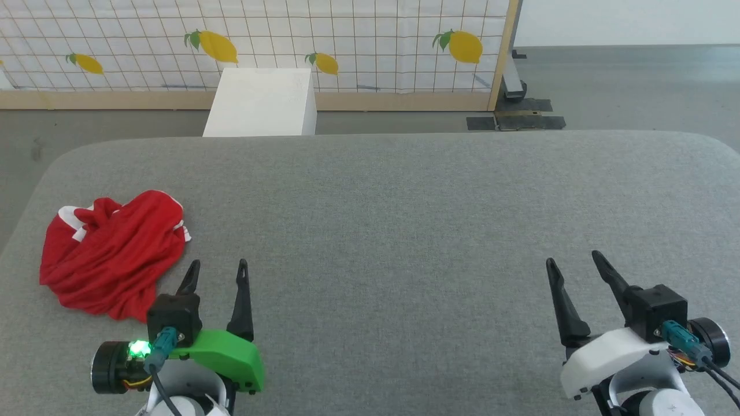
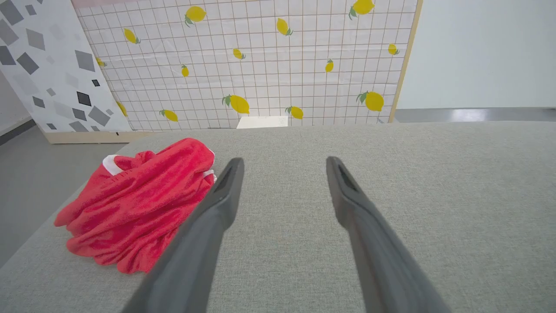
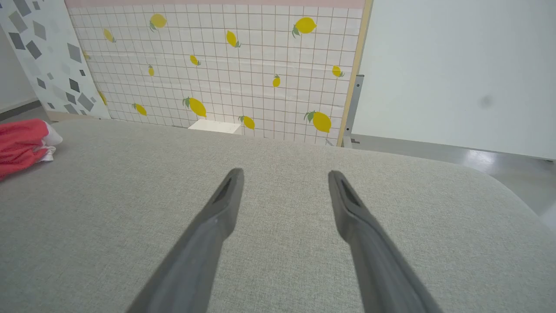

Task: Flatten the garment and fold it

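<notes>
The garment [image 1: 113, 254] is a bright red crumpled heap with white trim, lying near the left edge of the grey padded table [image 1: 404, 219]. My left gripper [image 1: 219, 266] stands open just to its right, near the front edge, with nothing between its fingers. In the left wrist view the garment [image 2: 139, 204] bunches up left of the open left gripper [image 2: 284, 163]. At the front right, my right gripper [image 1: 572, 259] is open and empty over bare table. The right wrist view catches a corner of the garment [image 3: 21, 143] at far left, well away from the right gripper [image 3: 284, 174].
A white box [image 1: 263, 103] stands on the floor behind the table's far edge. Behind it runs a tiled screen with lemon prints [image 1: 347, 40] on a wooden frame. The table's corners are rounded; grey floor surrounds it.
</notes>
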